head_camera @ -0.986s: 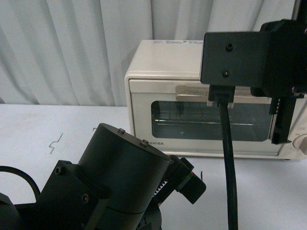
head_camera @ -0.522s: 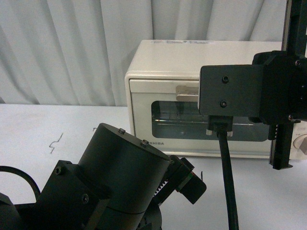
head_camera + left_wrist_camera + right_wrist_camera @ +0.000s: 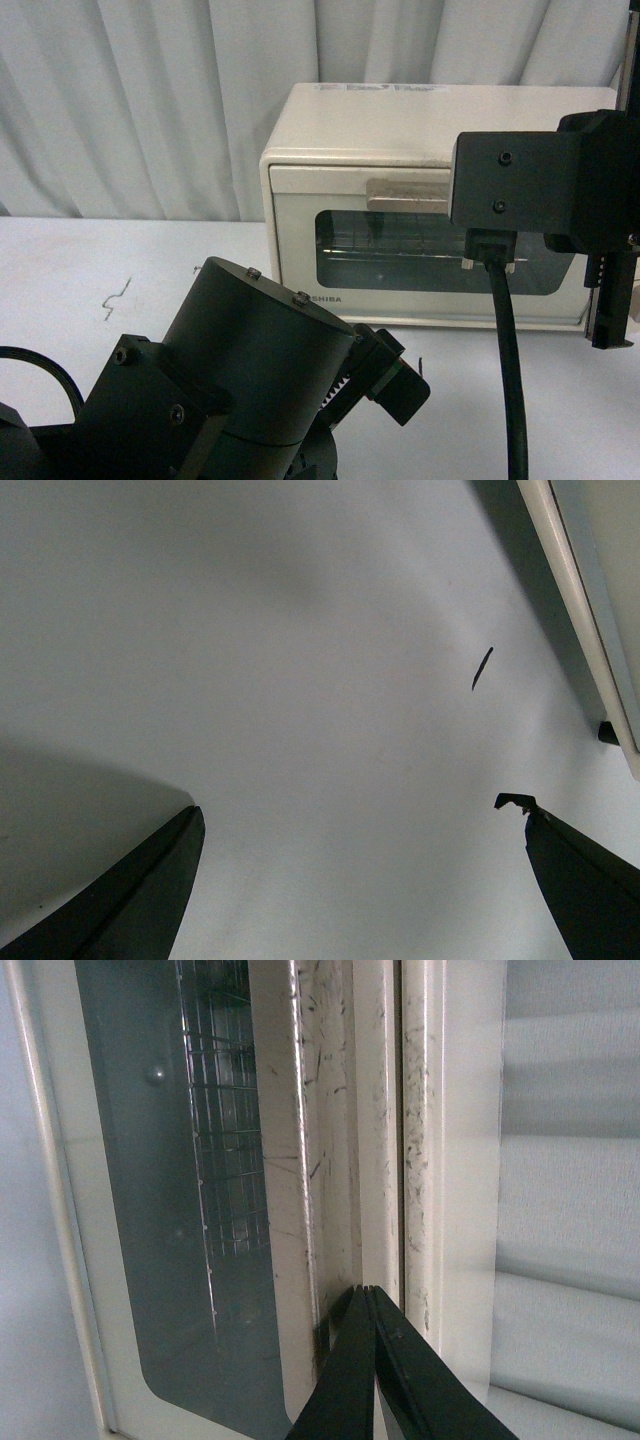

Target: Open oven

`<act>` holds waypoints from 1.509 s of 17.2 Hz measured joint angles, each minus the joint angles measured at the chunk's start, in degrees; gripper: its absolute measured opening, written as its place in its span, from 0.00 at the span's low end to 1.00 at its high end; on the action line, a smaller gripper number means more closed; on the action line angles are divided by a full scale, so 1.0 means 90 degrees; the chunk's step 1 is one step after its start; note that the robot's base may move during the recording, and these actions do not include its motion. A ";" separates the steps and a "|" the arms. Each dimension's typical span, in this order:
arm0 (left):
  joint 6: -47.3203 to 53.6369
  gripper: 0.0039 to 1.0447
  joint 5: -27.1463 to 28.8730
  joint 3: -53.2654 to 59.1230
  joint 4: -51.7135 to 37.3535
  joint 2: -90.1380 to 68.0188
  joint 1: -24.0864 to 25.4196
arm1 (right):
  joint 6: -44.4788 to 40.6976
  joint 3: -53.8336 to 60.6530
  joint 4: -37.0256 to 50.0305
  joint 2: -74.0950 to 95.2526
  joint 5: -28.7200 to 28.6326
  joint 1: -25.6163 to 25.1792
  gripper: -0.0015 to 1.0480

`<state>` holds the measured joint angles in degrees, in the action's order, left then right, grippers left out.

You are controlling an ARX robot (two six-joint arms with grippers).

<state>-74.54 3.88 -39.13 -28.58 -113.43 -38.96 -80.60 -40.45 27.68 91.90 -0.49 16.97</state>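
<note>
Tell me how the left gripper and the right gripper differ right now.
The left gripper is open, fingers spread wide; the right gripper is shut, fingers pressed together. The left gripper faces bare table beside the oven; the right gripper points at the oven's door by its handle. Both are black and hold nothing.

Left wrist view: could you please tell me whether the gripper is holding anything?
No, the left gripper is open, with only the table showing between its fingers.

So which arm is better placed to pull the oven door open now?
Right. The right gripper, shut, sits at the door handle of the oven; the left gripper hangs open over the table.
</note>
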 joint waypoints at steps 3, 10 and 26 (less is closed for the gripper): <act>0.0000 0.94 0.0002 0.0000 0.0000 0.0000 0.0000 | 0.0197 0.0000 -0.0097 -0.0010 -0.0005 -0.0024 0.02; 0.0000 0.94 0.0002 0.0000 -0.0002 0.0000 0.0000 | 0.0809 0.0053 -0.0486 -0.0185 -0.0136 -0.0019 0.02; 0.0000 0.94 0.0002 0.0007 0.0000 0.0002 0.0000 | 0.3172 0.0134 -0.2837 -0.1610 -0.1209 0.0323 0.02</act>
<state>-74.54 3.90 -39.07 -28.58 -113.40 -38.96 -52.05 -39.24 2.15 77.41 -11.38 19.88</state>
